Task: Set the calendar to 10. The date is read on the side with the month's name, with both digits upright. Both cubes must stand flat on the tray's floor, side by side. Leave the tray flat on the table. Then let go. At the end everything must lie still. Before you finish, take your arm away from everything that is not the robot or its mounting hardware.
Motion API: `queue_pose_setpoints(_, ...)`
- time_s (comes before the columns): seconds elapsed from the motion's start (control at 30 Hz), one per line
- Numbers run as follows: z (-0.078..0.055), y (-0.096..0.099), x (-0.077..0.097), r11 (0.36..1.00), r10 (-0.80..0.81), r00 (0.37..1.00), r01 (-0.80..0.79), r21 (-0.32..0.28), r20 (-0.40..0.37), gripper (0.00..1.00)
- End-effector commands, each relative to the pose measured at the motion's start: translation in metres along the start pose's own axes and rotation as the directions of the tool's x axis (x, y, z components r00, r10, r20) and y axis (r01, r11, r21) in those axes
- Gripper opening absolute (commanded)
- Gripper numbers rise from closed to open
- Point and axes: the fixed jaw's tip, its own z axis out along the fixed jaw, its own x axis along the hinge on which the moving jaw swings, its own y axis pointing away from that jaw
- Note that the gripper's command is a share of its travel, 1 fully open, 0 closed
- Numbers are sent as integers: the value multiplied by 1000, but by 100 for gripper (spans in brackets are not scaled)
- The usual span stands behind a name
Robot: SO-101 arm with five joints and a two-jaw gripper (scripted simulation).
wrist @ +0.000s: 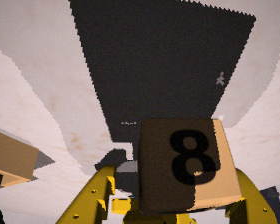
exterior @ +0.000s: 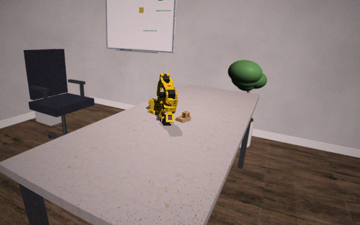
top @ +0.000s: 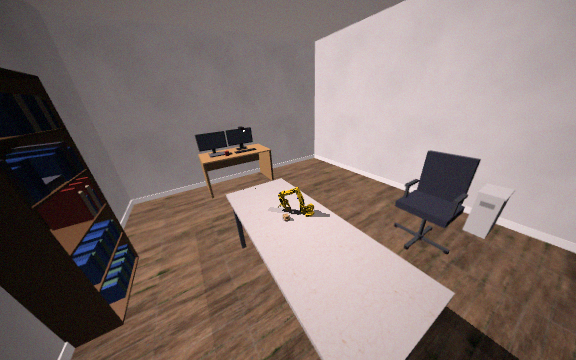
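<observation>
A wooden cube [wrist: 158,165] shows 8; another sits on the tray [exterior: 182,119].

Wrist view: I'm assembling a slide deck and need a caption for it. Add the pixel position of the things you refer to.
A wooden cube [wrist: 163,165] showing an 8 sits between the gripper's yellow fingers, above a pale tabletop [wrist: 28,75].

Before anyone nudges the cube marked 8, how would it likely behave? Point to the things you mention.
The cube [wrist: 178,165] has flat faces and crisp edges, so it would probably slide or tip rather than roll. Its undented sides suggest it's stiff, unlikely to squash.
</observation>
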Motion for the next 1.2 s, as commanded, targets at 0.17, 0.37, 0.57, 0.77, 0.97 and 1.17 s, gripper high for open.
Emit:
queue_pose_setpoints(0.17, -6, -4, -6, 1000, -4, 999, 5, -15, 46, 23)
queue_pose_setpoints(0.37, -6, -5, -6, 1000, -4, 999, 5, -18, 45, 20)
queue_pose_setpoints(0.57, -6, -7, -6, 1000, -4, 999, 5, -21, 44, 18)
queue_pose_setpoints(0.77, -6, -7, -6, 1000, -4, 999, 5, -22, 43, 17)
queue_pose_setpoints(0.97, -6, -7, -6, 1000, -4, 999, 5, -22, 43, 17)
queue_pose_setpoints(1.17, -6, -7, -6, 1000, -4, 999, 5, -22, 43, 8)
